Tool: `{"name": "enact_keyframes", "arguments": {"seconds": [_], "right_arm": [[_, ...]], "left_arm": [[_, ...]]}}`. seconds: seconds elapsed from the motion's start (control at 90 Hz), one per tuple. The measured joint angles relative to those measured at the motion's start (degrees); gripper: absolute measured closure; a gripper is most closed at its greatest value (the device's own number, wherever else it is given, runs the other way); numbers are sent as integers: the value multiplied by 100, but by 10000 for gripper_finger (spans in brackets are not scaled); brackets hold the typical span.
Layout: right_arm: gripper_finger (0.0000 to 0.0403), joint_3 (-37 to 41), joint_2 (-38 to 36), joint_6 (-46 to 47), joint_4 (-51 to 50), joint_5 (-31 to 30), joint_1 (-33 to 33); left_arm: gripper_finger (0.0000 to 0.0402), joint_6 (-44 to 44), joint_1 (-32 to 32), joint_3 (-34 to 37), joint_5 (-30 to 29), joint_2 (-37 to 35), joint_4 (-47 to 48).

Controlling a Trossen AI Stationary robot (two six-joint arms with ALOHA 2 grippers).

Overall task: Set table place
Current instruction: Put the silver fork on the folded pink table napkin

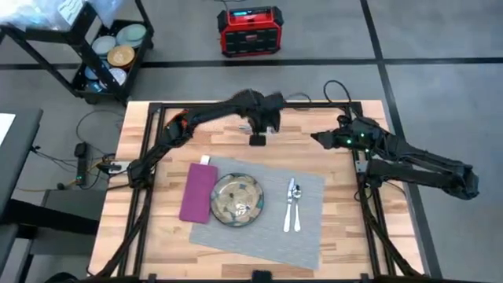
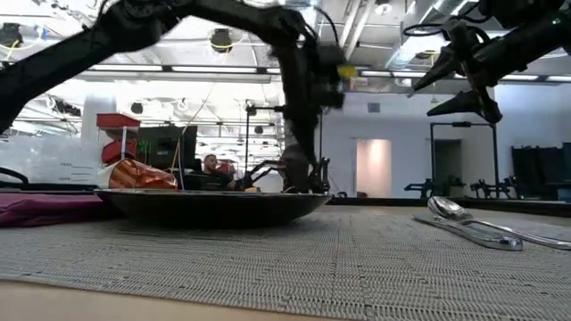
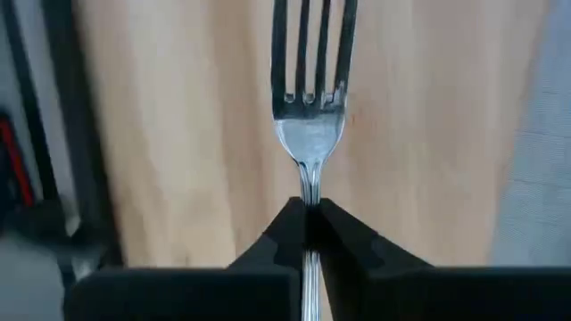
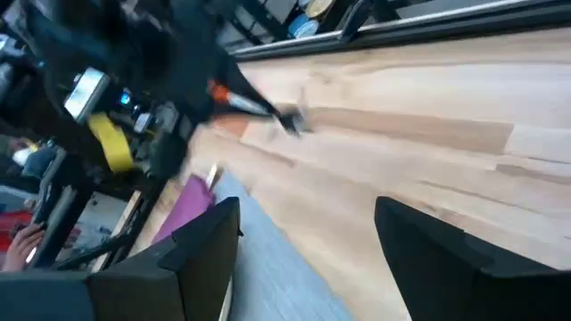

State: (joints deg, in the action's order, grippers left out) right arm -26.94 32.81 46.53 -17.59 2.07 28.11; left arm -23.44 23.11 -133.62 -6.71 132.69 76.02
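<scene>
On the wooden table (image 1: 157, 236) a grey placemat (image 1: 306, 236) carries a round patterned plate (image 1: 237, 199), with a magenta napkin (image 1: 197, 192) along its left edge. A spoon (image 2: 449, 209) and a knife (image 2: 473, 234) lie side by side on the mat's right part. My left gripper (image 1: 258, 140) is over bare wood at the far middle, beyond the mat, shut on a silver fork (image 3: 308, 134). My right gripper (image 1: 318, 139) hangs open and holds nothing, raised above the table's far right. My left gripper pinches the fork's thin neck (image 3: 309, 192), just below the tines' base, between its two fingertips (image 3: 285, 232). The fingers lie along the fork, and the tines stick out past them over the bare wood. I cannot tell whether the fork touches the table.
A black rail frame (image 1: 236, 104) edges the table. Beyond the far edge a red box (image 1: 250, 30) stands on the floor, and a cart with bowls (image 1: 110, 55) stands at the far left. Bare wood shows between the mat's far edge and the far rail.
</scene>
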Motion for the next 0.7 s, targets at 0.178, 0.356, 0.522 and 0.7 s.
{"name": "enact_keyframes", "arguments": {"seconds": [0.178, 0.356, 0.522, 0.7], "right_arm": [[154, 0, -189, -176, -36, 616, 345], [154, 0, -538, -275, -209, 1124, 815], [154, 0, -879, -356, -575, 1569, 1120], [154, 0, -1255, -373, -982, 1842, 1203]], "left_arm": [[401, 1389, 515, 47, -243, -757, 1230], [401, 2978, 777, 436, -271, -1632, 1184], [401, 4304, 883, 1878, -938, -2593, 679], [401, 5766, 747, 4203, -1224, -3742, -523]]}}
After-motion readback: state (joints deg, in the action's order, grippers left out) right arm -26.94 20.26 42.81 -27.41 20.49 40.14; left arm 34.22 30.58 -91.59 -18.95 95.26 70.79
